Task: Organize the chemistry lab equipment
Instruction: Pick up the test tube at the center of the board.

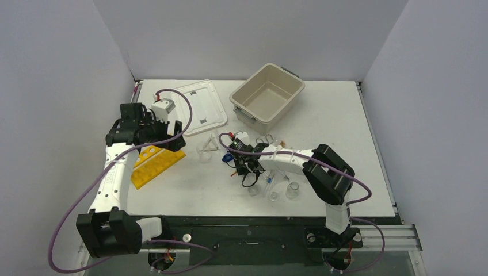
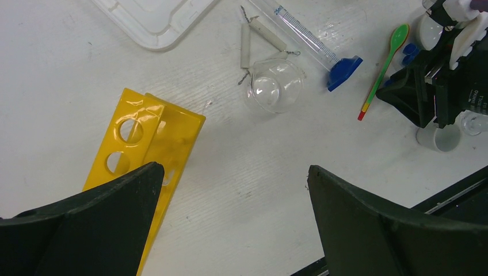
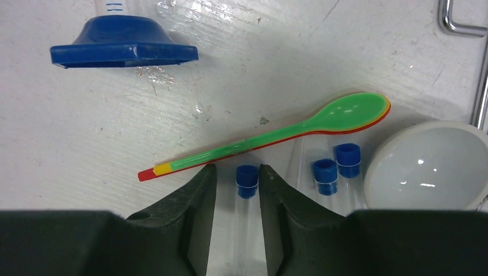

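Your white bench (image 1: 190,190), yellow holed rack (image 1: 154,164) toward the left, white lid (image 1: 198,106) and beige tub (image 1: 267,92) at the far side, mid-bench a tipped glass beaker (image 2: 275,86), blue-footed cylinder (image 2: 299,34), stacked coloured spoons (image 3: 270,138), three blue-capped vials (image 3: 246,181), white dish (image 3: 426,167) beside them.

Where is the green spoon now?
In the right wrist view, the green spoon lies at centre, just beyond the right fingers, between the blue base and the white dish.

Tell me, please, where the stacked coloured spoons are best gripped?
Probably the thin handle near its red tip, from straight above, fingers across its width. The spoons lie flat, and their bowl end sits close to the capped vials and the white dish.
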